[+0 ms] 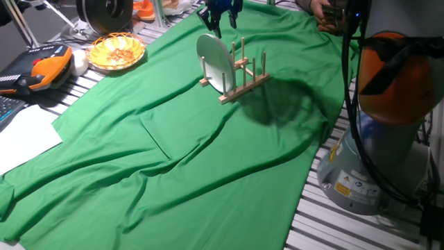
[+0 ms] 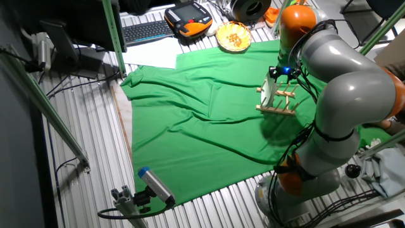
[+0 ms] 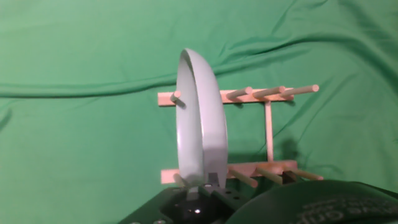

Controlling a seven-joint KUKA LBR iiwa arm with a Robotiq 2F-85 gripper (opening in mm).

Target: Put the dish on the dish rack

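The white dish (image 1: 214, 62) stands on its edge in the small wooden dish rack (image 1: 244, 78), between the pegs at the rack's left end, on the green cloth. My gripper (image 1: 220, 21) hangs just above the dish's top edge with its fingers spread and nothing between them. In the other fixed view the dish (image 2: 269, 92) leans in the rack (image 2: 282, 103) below the gripper (image 2: 282, 71). In the hand view the dish (image 3: 200, 124) is seen edge-on, upright in the rack (image 3: 268, 93); only the hand's dark body shows at the bottom.
An orange-yellow basket bowl of food (image 1: 116, 51) sits off the cloth's far left corner. An orange teach pendant (image 1: 43, 69) and white paper (image 1: 24, 135) lie to the left. The arm's base (image 1: 364, 167) stands at the right. The green cloth (image 1: 173, 153) is wrinkled.
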